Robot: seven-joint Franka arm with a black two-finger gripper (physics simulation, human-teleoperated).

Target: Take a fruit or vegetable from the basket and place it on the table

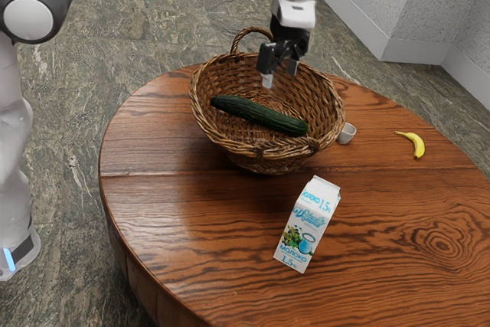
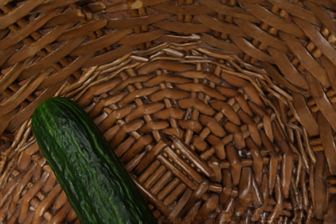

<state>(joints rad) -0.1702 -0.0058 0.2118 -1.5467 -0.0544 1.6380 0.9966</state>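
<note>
milk carton [image 1: 307, 225] nearest us, on the round wooden table [image 1: 184, 212]; past it, our cucumber [image 1: 260, 116] lies inside the wicker basket [image 1: 264, 148]. we hold our gripper [image 1: 280, 76] above the cucumber, fingers spread apart. just beside the basket sits a small cup [image 1: 347, 134], then a banana [image 1: 416, 144].

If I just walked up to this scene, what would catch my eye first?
Probably the big wicker basket on the round wooden table, with a long dark green cucumber lying in it and the arm's black gripper hanging over it. Next, perhaps, the white milk carton with blue lettering in front of the basket, and the bright yellow banana lying on the table toward the exterior view's right.
</note>
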